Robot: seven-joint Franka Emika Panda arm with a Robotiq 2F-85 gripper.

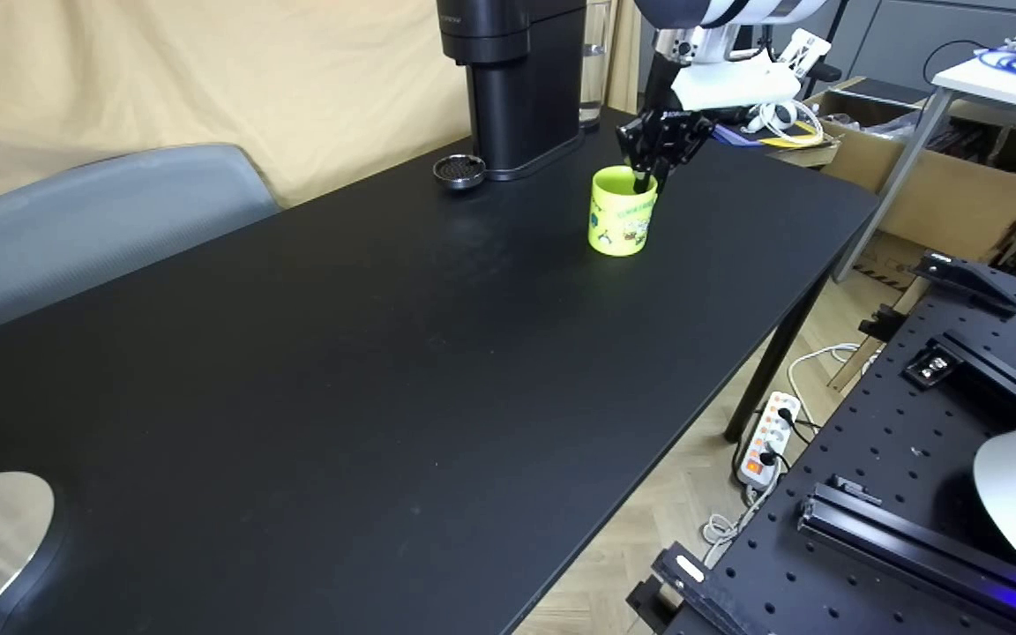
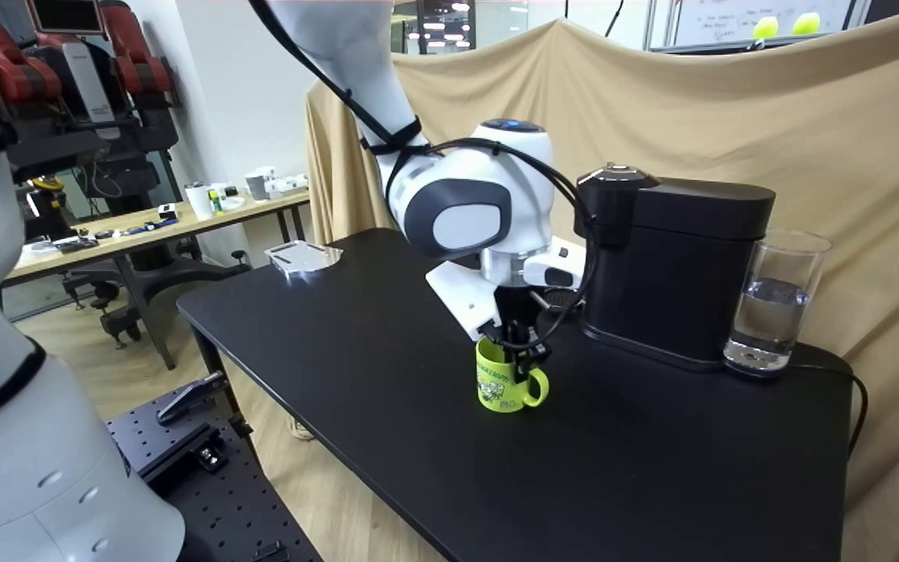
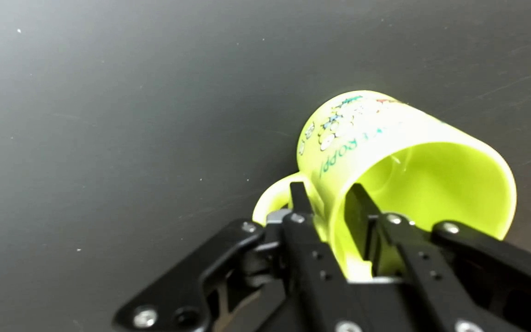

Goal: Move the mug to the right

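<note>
The mug (image 1: 616, 225) is bright yellow-green with cartoon prints and green lettering on its side. It stands upright on the black table in both exterior views (image 2: 499, 386). In the wrist view the mug (image 3: 385, 133) shows its open mouth, with its handle on the left. My gripper (image 3: 327, 185) straddles the mug's wall: one finger is inside the mug, the other is outside at the handle. The jaws are partly open, with a gap beside the wall. The gripper also shows above the mug in both exterior views (image 1: 647, 183) (image 2: 518, 367). The inside fingertip is partly hidden in the exterior views.
A black coffee machine (image 1: 521, 97) stands behind the mug, with a round metal drip grate (image 1: 459, 172) at its front. A tall water container (image 2: 777, 304) stands beside it. A shiny metal tray (image 2: 303, 257) lies at the table's far end. A chair (image 1: 102, 220) stands along one edge.
</note>
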